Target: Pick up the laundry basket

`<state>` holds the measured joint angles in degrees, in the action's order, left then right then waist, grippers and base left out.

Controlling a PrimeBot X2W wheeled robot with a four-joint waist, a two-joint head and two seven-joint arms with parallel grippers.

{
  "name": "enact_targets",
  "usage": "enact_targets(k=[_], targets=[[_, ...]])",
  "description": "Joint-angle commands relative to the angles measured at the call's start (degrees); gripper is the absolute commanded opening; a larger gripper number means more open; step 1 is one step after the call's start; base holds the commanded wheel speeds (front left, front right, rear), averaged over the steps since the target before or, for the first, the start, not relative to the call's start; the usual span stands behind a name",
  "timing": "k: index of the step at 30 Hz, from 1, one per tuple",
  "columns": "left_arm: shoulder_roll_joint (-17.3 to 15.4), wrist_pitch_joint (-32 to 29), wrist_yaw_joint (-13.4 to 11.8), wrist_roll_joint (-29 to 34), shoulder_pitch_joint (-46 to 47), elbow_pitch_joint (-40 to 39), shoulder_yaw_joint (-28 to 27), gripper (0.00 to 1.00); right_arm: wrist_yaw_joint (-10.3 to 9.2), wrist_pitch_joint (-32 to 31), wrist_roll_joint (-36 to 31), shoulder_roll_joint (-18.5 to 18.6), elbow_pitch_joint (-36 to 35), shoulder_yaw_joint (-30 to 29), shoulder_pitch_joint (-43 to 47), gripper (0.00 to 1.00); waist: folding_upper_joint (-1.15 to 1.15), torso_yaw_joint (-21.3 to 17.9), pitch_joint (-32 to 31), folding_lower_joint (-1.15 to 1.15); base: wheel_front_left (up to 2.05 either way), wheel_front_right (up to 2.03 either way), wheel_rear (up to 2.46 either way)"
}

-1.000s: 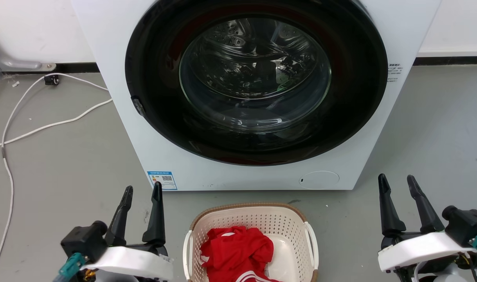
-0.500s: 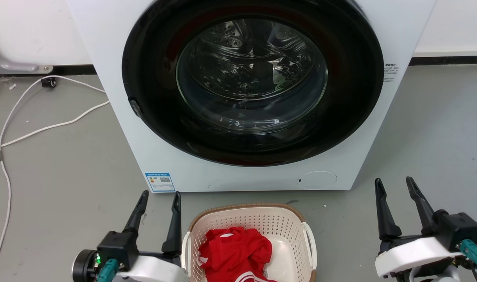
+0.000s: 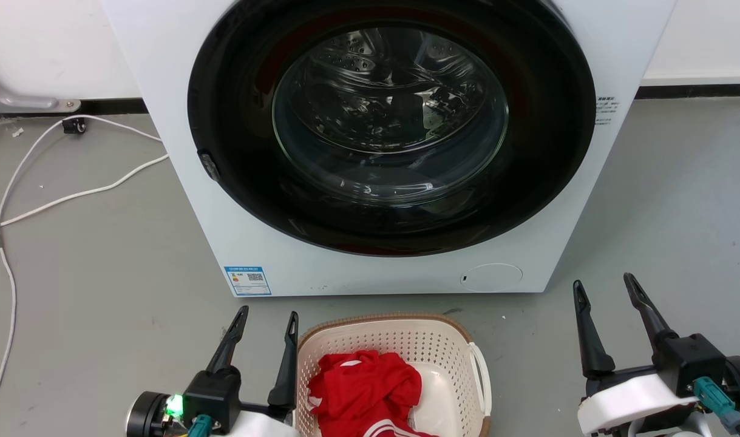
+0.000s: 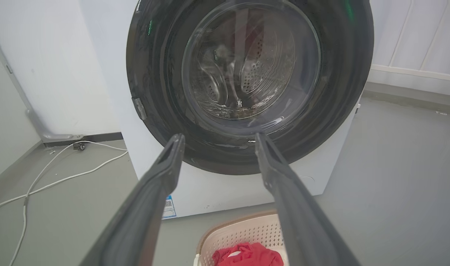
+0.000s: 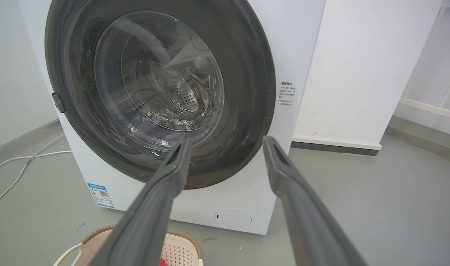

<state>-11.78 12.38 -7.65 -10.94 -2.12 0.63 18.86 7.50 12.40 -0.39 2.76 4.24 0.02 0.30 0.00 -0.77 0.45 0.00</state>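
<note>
Grey floor (image 3: 102, 273) holds laundry basket (image 3: 406, 341) beside left tool (image 3: 268, 312).

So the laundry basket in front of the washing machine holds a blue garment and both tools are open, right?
No: the garment in the laundry basket is red, not blue, as the head view shows. The basket sits in front of the washing machine, and the left tool and right tool are open.

Left gripper (image 3: 268, 313) is sitting low at the lower left of the head view, its two dark fingers (image 4: 162, 177) standing well apart and holding nothing. Right gripper (image 3: 604, 281) is hovering at the lower right, fingers likewise spread and empty, pale wrist housing (image 3: 624, 397) showing beneath, both pairs pointing forward
</note>
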Motion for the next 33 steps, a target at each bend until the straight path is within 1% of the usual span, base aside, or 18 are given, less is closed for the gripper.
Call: enact_targets(k=[1, 7, 10, 15, 20, 24, 33], targets=[[0.3, 0.58, -0.26, 0.02, -0.3, -0.2, -0.17, 1.0, -0.02, 0.49, -1.09, 0.19, -0.21, -0.05, 0.59, 1.0, 0.0, 0.04, 0.04, 0.0, 0.0, 0.0, 0.0], [2.68, 1.21, 2.69, -1.39, -1.59, -0.15, -3.58, 1.0, -0.02, 1.23, -0.28, 0.17, 0.75, -0.23, 0.79, 1.0, 0.0, 0.15, 0.17, 0.0, 0.0, 0.0, 0.0], [4.05, 1.55, 4.2, -0.49, -2.38, 0.27, -5.58, 1.0, -0.02, 1.49, 0.94, 0.17, 1.57, -0.26, 0.94, 1.0, 0.0, 0.1, 0.24, 0.0, 0.0, 0.0, 0.0], [5.7, 2.05, 6.69, 2.19, -3.24, 0.65, -8.08, 1.0, -0.02, 2.04, 0.26, 0.16, 2.13, -0.33, 0.92, 1.0, 0.0, 0.01, 0.35, 0.0, 0.0, 0.0, 0.0], [6.77, 2.56, 8.6, 5.3, -3.52, 0.86, -9.54, 1.0, -0.02, 2.54, -1.36, 0.16, 2.3, -0.14, 0.79, 1.0, 0.0, -0.05, 0.38, 0.0, 0.0, 0.0, 0.0], [7.49, 2.98, 9.55, 7.34, -3.63, 0.97, -10.29, 1.0, -0.02, 2.89, -2.53, 0.17, 2.34, -0.05, 0.73, 1.0, 0.0, -0.04, 0.34, 0.0, 0.0, 0.0, 0.0], [8.45, 2.97, 11.0, 7.77, -3.78, 1.86, -11.78, 1.0, -0.03, 2.82, -1.76, 0.17, 2.65, -0.05, 0.66, 1.0, 0.0, 0.13, 0.12, 0.0, 0.0, 0.0, 0.0]])
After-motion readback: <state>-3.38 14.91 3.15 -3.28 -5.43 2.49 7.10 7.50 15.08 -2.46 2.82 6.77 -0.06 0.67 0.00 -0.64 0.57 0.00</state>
